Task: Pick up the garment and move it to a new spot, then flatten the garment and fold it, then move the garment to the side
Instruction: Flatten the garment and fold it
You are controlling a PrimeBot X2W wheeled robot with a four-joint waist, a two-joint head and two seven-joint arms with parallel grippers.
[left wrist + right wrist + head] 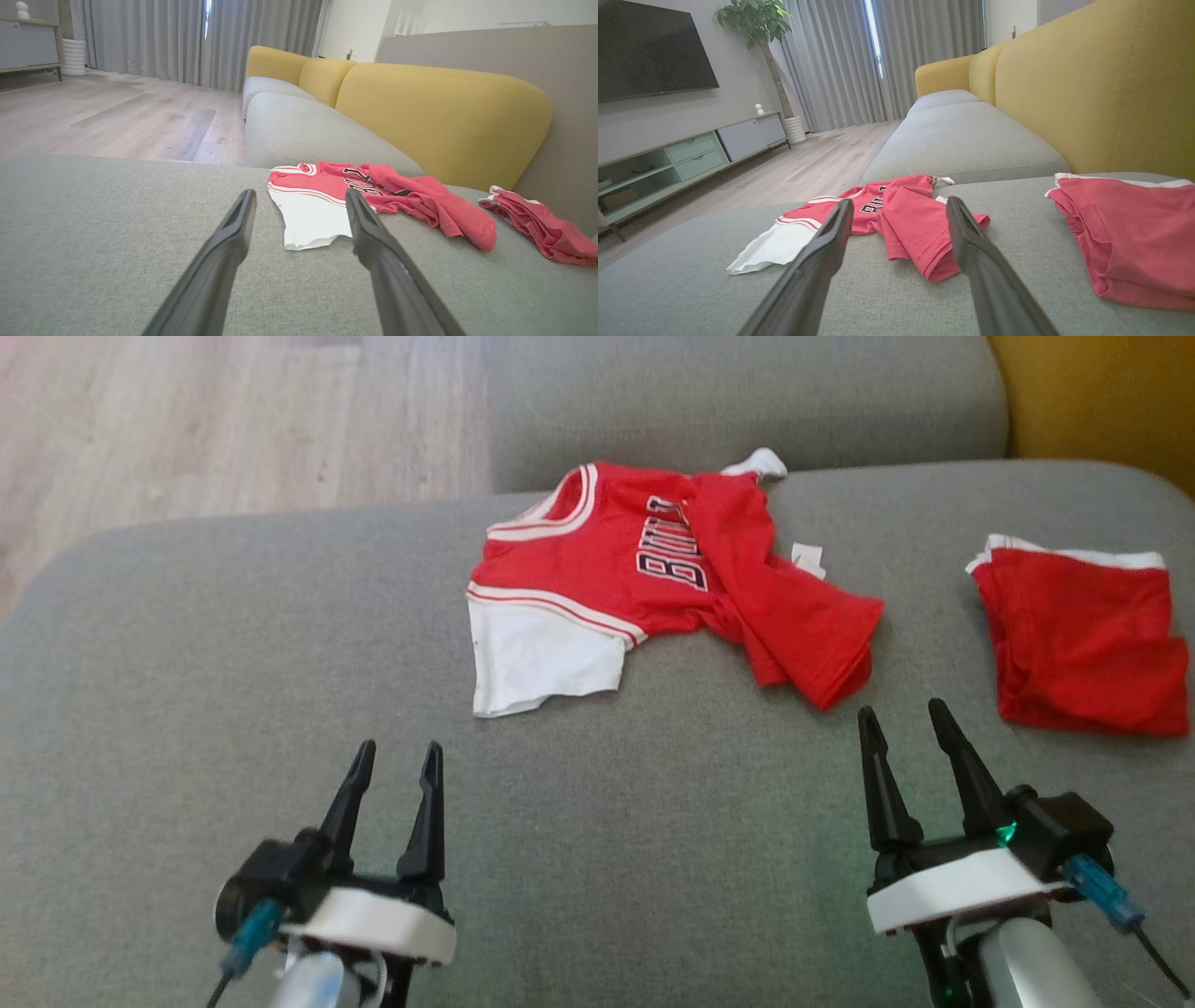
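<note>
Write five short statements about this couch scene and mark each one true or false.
1. A red and white jersey lies on the grey cushion. True.
2. A second red garment lies to the jersey's left. False: it lies to the jersey's right, just ahead of the right arm's jaws.
3. Both arms' jaws stand open and hold nothing. True.
4. The couch's backrest is blue. False: it is yellow.
5. The two garments touch each other. False: bare cushion shows between them.
</note>
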